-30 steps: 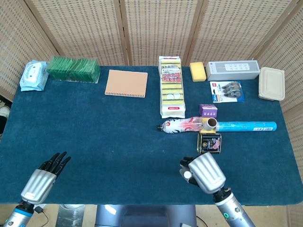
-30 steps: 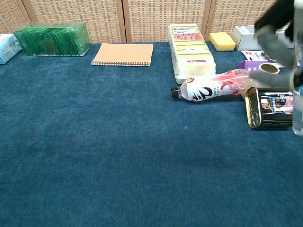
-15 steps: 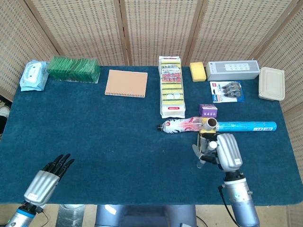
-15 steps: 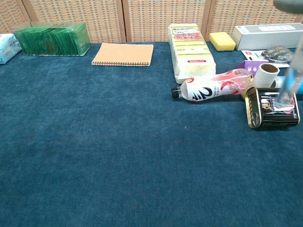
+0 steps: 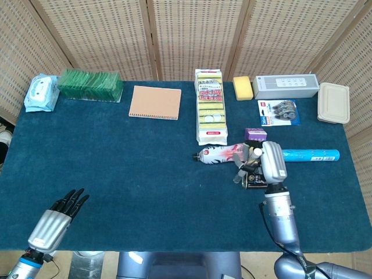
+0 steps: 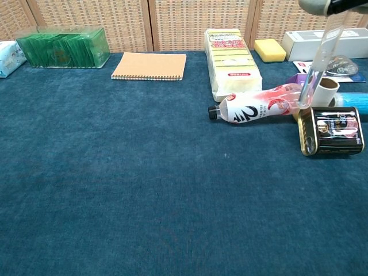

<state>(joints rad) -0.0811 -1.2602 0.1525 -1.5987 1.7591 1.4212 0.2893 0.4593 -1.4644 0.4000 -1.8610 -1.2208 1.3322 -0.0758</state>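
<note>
My right hand (image 5: 268,162) hovers over the black and gold can (image 5: 254,177), which lies on its side, and over the open end of the blue tube (image 5: 305,155). Its fingers hang down to the left with a clear rod in them. The chest view catches only the hand's underside (image 6: 332,6) at the top edge, well above the can (image 6: 333,131), and the clear rod sticks down from it. A pink and white bottle (image 5: 221,154) lies just left of the can. At the near left corner, my left hand (image 5: 55,218) holds nothing, its fingers straight and pointing away from me.
Behind the can sit a small purple box (image 5: 255,133) and a long pack of sponges (image 5: 210,106). Along the back are a wipes pack (image 5: 40,93), a green box (image 5: 90,85), a notebook (image 5: 154,102), a yellow sponge (image 5: 243,87), a grey box (image 5: 286,86), a tape pack (image 5: 279,111) and a lidded container (image 5: 333,102).
My right hand has moved from the near table edge out over the can and the tube end. My left hand has stayed about where it was.
</note>
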